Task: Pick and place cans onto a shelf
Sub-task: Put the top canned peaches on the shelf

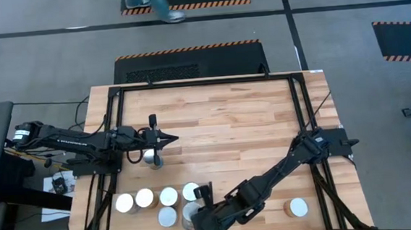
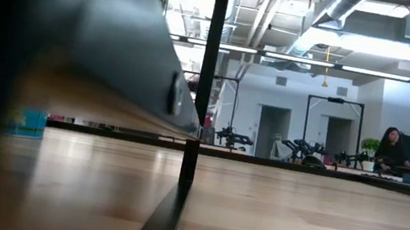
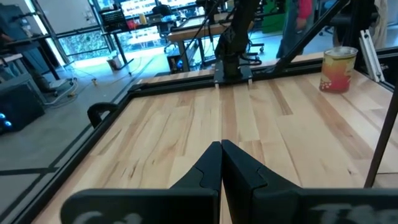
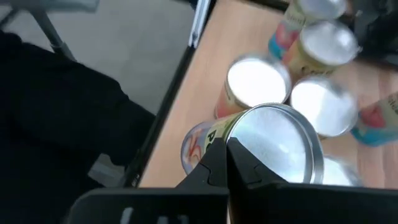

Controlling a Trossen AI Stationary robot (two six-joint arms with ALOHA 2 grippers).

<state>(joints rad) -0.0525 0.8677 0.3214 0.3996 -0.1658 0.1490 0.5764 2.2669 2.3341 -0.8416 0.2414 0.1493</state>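
Observation:
Several cans with silvery tops stand in a group point(image 1: 157, 199) near the table's near left edge. One more can point(image 1: 153, 158) stands beside my left arm, and another can point(image 1: 296, 208) stands at the near right. My left gripper point(image 1: 172, 139) is shut and empty above the bare tabletop point(image 3: 221, 144). My right gripper point(image 4: 227, 146) is shut, low over the right end of the group point(image 1: 195, 221), with its tips at the rim of a tan-sided can point(image 4: 280, 149). No plain plywood shelf shows in any view. My right gripper's shut fingertips point(image 4: 242, 158) stand at the rim of the tan-sided can's silvery top point(image 4: 249, 134), coming from the table's right and slanting down. I cannot tell whether they touch it. The can stands on top of another.
A black metal frame point(image 1: 116, 136) runs around the tabletop. The lone can also shows far off in the left wrist view point(image 3: 339, 68). In the low view a blurred grey slanting shape point(image 2: 101, 41) fills the left, with a bluish can point(image 2: 26, 121) behind it. A person point(image 1: 156, 6) walks beyond the far edge.

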